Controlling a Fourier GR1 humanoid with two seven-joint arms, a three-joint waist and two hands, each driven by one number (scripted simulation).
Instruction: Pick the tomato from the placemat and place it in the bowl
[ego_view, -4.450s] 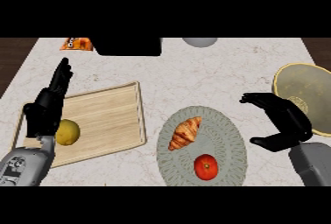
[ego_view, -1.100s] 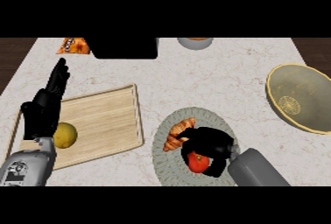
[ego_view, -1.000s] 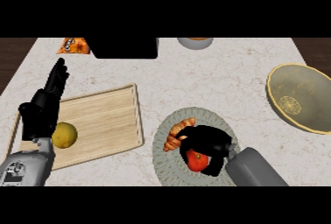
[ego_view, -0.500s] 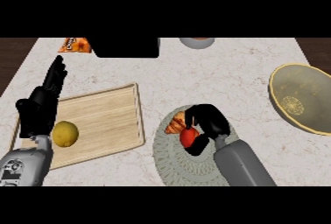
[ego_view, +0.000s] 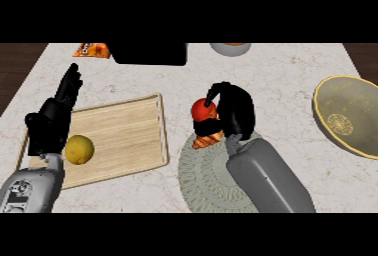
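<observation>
My right hand (ego_view: 233, 111) is curled round the red tomato (ego_view: 201, 109) and holds it above the far edge of the round grey placemat (ego_view: 201, 177). An orange croissant (ego_view: 207, 140) lies on the placemat just below the hand, partly hidden by it. The yellow-rimmed bowl (ego_view: 353, 116) sits at the right edge of the counter, well to the right of the hand. My left hand (ego_view: 53, 115) rests open at the left, fingers up, over the left end of the wooden cutting board (ego_view: 122, 137).
A yellow lemon (ego_view: 79, 149) lies on the cutting board near my left hand. At the back stand a black box (ego_view: 150, 53), an orange packet (ego_view: 92, 49) and a grey cup (ego_view: 230, 48). Bare marble lies between the placemat and the bowl.
My right hand closed on the tomato on the placemat, lifted it and carried it toward the back of the counter. The croissant is still partly hidden. The left hand has barely moved.
</observation>
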